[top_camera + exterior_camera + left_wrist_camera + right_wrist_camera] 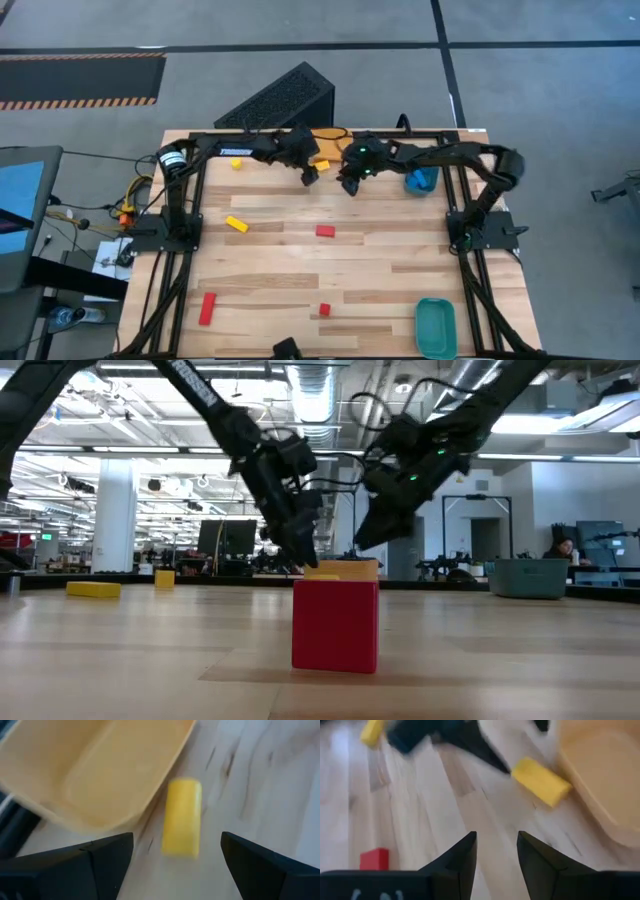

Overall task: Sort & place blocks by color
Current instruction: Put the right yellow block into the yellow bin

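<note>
To do this pick well, the left end effector (177,865) should descend squarely so the yellow bar (182,816) sits centred between its wide-open fingers, clear of the orange tray (95,775) wall. The bar lies on the table (260,780) just ahead of it, beside the tray's edge. The right end effector (497,851), fingers narrowly parted and empty, hangs near, the bar ahead of it.
</note>
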Action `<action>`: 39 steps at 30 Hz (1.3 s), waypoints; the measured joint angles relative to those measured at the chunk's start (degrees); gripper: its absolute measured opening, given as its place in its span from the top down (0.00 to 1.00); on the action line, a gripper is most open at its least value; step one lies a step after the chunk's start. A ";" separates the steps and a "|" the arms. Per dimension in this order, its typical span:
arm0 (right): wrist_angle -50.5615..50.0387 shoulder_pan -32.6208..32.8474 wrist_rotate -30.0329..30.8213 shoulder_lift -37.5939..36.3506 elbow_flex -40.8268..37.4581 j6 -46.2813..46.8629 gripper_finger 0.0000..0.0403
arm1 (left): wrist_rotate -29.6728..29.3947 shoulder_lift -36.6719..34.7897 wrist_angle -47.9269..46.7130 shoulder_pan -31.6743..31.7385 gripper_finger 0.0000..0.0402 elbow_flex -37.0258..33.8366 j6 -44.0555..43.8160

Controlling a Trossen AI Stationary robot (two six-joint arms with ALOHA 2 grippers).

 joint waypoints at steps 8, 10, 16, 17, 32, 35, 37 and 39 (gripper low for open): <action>-15.20 1.20 0.21 14.52 20.45 -14.95 0.54 | -7.95 -4.96 -25.41 -0.04 0.27 10.19 2.44; -18.28 1.14 0.37 17.13 24.85 -19.83 0.53 | -10.74 -6.31 -29.64 -0.04 0.27 11.20 2.23; -24.86 1.04 2.26 22.65 33.91 -32.24 0.55 | -16.29 -12.56 -39.29 0.92 0.27 11.85 -1.32; -25.22 1.04 2.43 23.26 35.20 -34.04 0.56 | -16.32 -13.53 -40.33 1.13 0.27 11.85 -2.02; -33.58 -3.63 5.96 29.01 40.26 -55.44 0.60 | -18.00 -22.81 -40.51 3.02 0.27 11.83 -4.49; -32.77 -3.81 5.85 29.01 39.99 -55.74 0.60 | -18.02 -22.85 -40.64 3.02 0.27 11.83 -4.71; -32.76 -3.54 5.88 29.01 39.96 -55.67 0.60 | -18.04 -22.85 -40.61 3.02 0.27 11.83 -5.05; -34.55 -3.44 6.08 29.01 39.96 -55.65 0.60 | -18.04 -22.85 -40.64 3.02 0.27 11.83 -5.17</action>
